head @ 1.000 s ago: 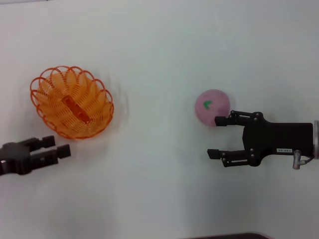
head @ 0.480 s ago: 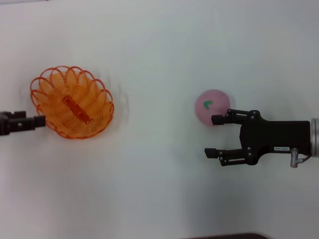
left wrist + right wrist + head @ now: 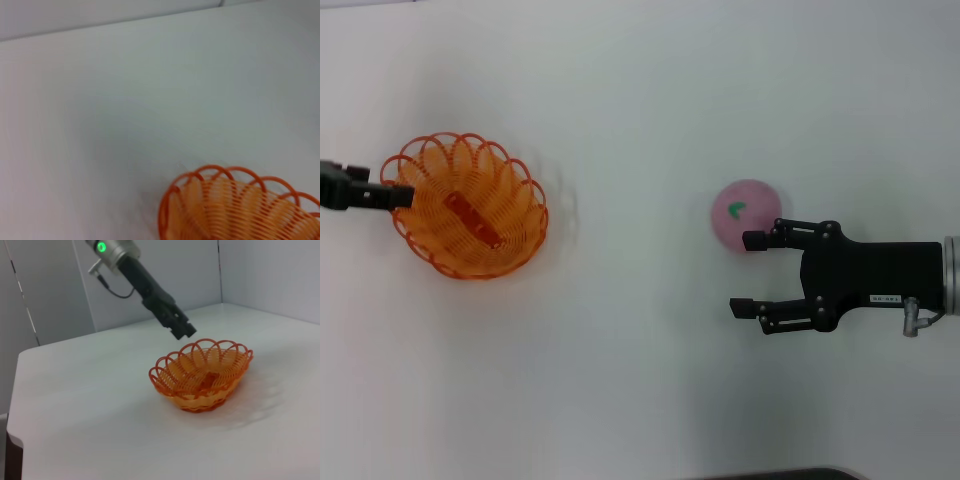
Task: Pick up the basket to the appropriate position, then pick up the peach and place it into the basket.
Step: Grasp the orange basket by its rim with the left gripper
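The orange wire-loop basket [image 3: 465, 205] sits on the white table at the left, with its base strip showing inside. It also shows in the left wrist view [image 3: 240, 210] and the right wrist view [image 3: 202, 377]. My left gripper [image 3: 400, 196] reaches in from the left edge with its tip at the basket's left rim. In the right wrist view the left gripper [image 3: 182, 331] hovers just above that rim. The pink peach [image 3: 745, 215] with its green leaf mark lies at the right. My right gripper [image 3: 748, 272] is open and empty just in front of the peach, with one fingertip [image 3: 756, 241] at the peach's near edge.
The white table [image 3: 630, 120] carries only the basket and the peach. Its left edge and a corner show in the right wrist view [image 3: 15, 440], with grey walls behind.
My left gripper has moved from the near left of the basket away from me to the basket's left rim. The right gripper has edged slightly left. Basket and peach have not moved.
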`<state>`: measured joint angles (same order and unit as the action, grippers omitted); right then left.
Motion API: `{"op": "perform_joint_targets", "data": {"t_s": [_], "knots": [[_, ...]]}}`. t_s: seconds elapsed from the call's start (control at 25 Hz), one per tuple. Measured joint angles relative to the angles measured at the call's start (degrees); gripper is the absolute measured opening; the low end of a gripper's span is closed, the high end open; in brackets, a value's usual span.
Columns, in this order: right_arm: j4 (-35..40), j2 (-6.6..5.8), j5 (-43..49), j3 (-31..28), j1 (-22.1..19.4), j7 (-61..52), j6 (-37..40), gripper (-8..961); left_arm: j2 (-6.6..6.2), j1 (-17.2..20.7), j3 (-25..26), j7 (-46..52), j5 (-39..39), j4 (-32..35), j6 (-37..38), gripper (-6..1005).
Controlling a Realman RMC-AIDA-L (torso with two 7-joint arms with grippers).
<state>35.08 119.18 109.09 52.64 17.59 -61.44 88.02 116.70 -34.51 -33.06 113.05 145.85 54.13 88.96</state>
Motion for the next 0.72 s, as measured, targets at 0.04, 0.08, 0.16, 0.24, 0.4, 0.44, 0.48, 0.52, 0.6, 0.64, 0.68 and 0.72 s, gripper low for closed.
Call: {"op": "perform_joint_targets", "data": {"t_s": [0.04, 0.08, 0.16, 0.24, 0.4, 0.44, 0.48, 0.52, 0.6, 0.64, 0.68, 0.72], "knots": [[0.0, 0.00, 0.0, 0.0, 0.0, 0.0, 0.0, 884, 0.00, -0.7, -1.4, 0.6, 0.4, 0.1, -1.2, 820], [0.0, 0.00, 0.0, 0.0, 0.0, 0.0, 0.0, 884, 0.00, -1.5, -3.1, 1.3, 1.0, 0.2, -2.7, 820], [0.2, 0.04, 0.0, 0.0, 0.0, 0.0, 0.1, 884, 0.00, -2.5, -5.2, 2.1, 1.9, 0.2, -4.4, 820], [0.3, 0.08, 0.0, 0.0, 0.0, -0.1, 0.1, 885, 0.03, -4.2, -7.8, 2.9, 3.3, 0.3, -6.0, 820], [0.3, 0.08, 0.1, 0.0, 0.0, -0.1, 0.1, 885, 0.30, -6.4, -10.9, 3.8, 5.7, 0.3, -7.8, 820], [0.3, 0.08, 0.1, 0.0, 0.0, -0.1, 0.1, 885, 0.37, -7.2, -11.9, 4.1, 6.6, 0.3, -8.5, 820], [0.3, 0.09, 0.1, 0.0, 0.0, -0.1, 0.1, 884, 0.38, -7.9, -12.8, 4.3, 7.2, 0.3, -8.9, 820], [0.3, 0.09, 0.1, 0.0, 0.1, -0.1, 0.1, 884, 0.38, -8.5, -13.7, 4.3, 7.8, 0.3, -9.2, 820], [0.3, 0.09, 0.1, 0.0, 0.2, -0.1, 0.1, 883, 0.32, -9.8, -16.2, 4.2, 9.2, 0.3, -9.3, 820], [0.3, 0.11, 0.1, 0.1, 0.3, -0.1, 0.1, 882, 0.23, -10.6, -17.9, 4.1, 10.1, 0.3, -9.3, 820], [0.3, 0.14, 0.1, 0.2, 0.4, -0.1, 0.1, 882, 0.18, -11.3, -19.2, 4.1, 11.2, 0.3, -9.3, 820], [0.4, 0.16, 0.1, 0.3, 0.5, -0.2, 0.1, 881, 0.17, -11.9, -20.2, 4.1, 12.2, 0.3, -9.3, 820]]}}
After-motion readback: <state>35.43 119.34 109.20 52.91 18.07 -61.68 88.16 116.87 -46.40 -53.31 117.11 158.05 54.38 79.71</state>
